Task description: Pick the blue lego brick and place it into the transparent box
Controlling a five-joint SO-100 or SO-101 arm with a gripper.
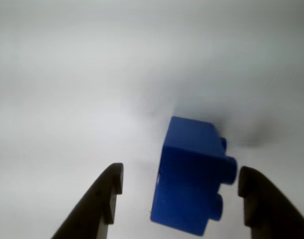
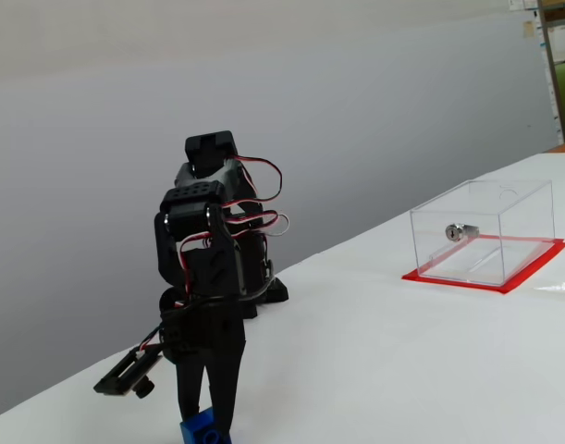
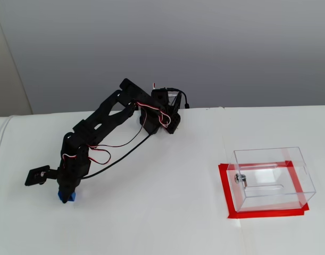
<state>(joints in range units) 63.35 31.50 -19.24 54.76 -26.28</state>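
Note:
The blue lego brick [image 1: 191, 174] lies on its side on the white table, studs pointing right in the wrist view. My gripper [image 1: 180, 172] is open around it: the left finger [image 1: 109, 191] stands clear of the brick and the right finger [image 1: 251, 194] is close to the studs. In a fixed view the gripper [image 2: 208, 412] points down over the brick [image 2: 201, 431] at the bottom edge. In another fixed view the brick [image 3: 67, 197] peeks out under the gripper [image 3: 66, 192] at the left. The transparent box [image 2: 481, 231] [image 3: 271, 178] stands far to the right.
The box has a silver lock [image 3: 240, 179] on its left wall and sits on a red base [image 3: 226, 197]. The arm's base [image 3: 167, 114] stands at the back of the table [image 3: 162, 212]. A grey wall runs behind.

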